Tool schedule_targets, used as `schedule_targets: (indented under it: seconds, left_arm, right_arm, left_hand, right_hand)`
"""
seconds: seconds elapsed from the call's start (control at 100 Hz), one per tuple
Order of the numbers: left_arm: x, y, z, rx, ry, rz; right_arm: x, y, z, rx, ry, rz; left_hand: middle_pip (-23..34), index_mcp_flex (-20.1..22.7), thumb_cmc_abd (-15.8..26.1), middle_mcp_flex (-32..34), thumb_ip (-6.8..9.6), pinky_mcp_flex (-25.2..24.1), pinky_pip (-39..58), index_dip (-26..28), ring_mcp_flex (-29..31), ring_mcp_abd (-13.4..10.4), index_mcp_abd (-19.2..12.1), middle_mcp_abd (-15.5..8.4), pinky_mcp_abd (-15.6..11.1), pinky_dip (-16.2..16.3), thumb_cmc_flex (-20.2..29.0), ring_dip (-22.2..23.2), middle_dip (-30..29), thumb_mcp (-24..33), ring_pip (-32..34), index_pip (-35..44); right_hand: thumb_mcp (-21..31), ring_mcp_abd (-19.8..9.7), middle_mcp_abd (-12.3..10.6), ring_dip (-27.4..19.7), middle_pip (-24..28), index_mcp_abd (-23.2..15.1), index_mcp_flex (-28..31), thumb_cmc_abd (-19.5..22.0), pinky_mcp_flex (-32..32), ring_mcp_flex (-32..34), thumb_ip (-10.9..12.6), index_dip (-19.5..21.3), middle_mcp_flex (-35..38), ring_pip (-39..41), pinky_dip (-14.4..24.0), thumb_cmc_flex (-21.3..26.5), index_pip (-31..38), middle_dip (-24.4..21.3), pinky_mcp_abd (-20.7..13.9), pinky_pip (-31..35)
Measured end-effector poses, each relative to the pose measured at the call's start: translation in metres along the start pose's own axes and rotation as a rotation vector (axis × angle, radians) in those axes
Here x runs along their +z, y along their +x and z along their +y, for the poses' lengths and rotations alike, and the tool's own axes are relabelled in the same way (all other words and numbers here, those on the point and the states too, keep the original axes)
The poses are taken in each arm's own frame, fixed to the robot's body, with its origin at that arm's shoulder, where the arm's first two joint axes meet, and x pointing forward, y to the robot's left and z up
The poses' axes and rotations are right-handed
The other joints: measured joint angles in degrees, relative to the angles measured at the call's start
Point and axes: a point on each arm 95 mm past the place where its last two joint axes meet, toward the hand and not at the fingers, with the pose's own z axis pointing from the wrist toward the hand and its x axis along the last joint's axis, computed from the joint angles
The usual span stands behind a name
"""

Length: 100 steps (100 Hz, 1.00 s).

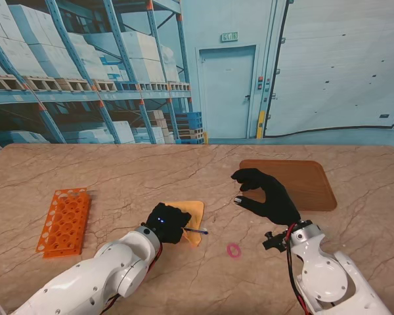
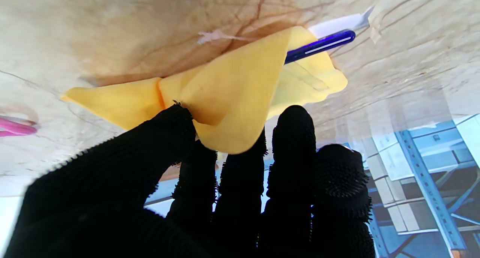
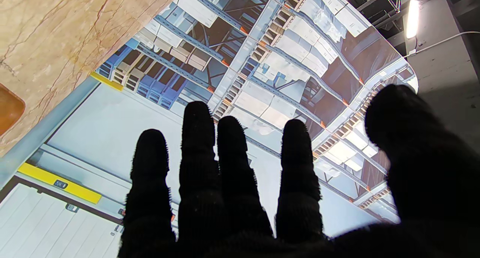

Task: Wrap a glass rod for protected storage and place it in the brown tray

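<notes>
1. An orange test-tube rack (image 1: pixel 64 222) lies well to the left hand's left; a pink rubber band (image 1: pixel 234 250) sits between the two hands, nearer to me
2. The left hand (image 1: pixel 167 223) pinches a folded corner of the yellow cloth (image 2: pixel 225 100) between thumb and fingers (image 2: pixel 168 138); the blue glass rod (image 2: pixel 318 46) pokes out from under the fold
3. The right hand (image 1: pixel 266 195) hovers raised, fingers spread, holding nothing, just left of the brown tray (image 1: pixel 315 184)

Marble counter (image 1: pixel 138 170): orange rack (image 1: pixel 64 222) at nine o'clock, yellow cloth (image 1: pixel 192 216) center, pink ring (image 1: pixel 234 250) nearby, brown tray (image 1: pixel 302 184) at two o'clock.
</notes>
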Motion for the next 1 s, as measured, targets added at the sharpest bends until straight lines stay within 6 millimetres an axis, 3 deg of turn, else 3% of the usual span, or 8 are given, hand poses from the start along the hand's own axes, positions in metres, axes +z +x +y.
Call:
schedule_targets:
  seconds: [0.36,1.0]
  left_arm:
    - [0.024,-0.011,0.003,0.016,0.005,-0.074]
    - [0.042,-0.014,0.015,0.075,-0.004,-0.135]
  right_arm:
    - [0.002,-0.003,-0.001,-0.001,0.011,-0.016]
    - [0.005,-0.004,-0.002,0.002,0.022,-0.029]
  left_hand:
    - [0.70,0.00,0.02,0.00,0.00,0.09,0.17,1.36,0.02,-0.18,-0.63,-0.28,-0.25,0.00,0.00,0.02,0.01,-0.09,0.48,0.00]
    - [0.74,0.01,1.07,-2.07,-0.01,-1.26,0.18,1.06,-1.21,-0.56,-2.24,-0.56,-0.81,-0.01,-0.05,0.05,0.12,-1.51,0.45,-0.13]
  right_hand:
    - [0.00,0.01,0.04,0.00,0.00,0.16,1.62,0.00,0.00,0.00,0.00,0.00,0.03,0.00,0.00,0.00,0.11,0.00,0.00,0.00]
    - [0.00,0.03,0.09,0.01,0.14,0.22,1.70,0.00,0.00,0.00,0.00,0.00,0.60,0.01,0.00,0.00,0.11,0.00,0.00,0.00]
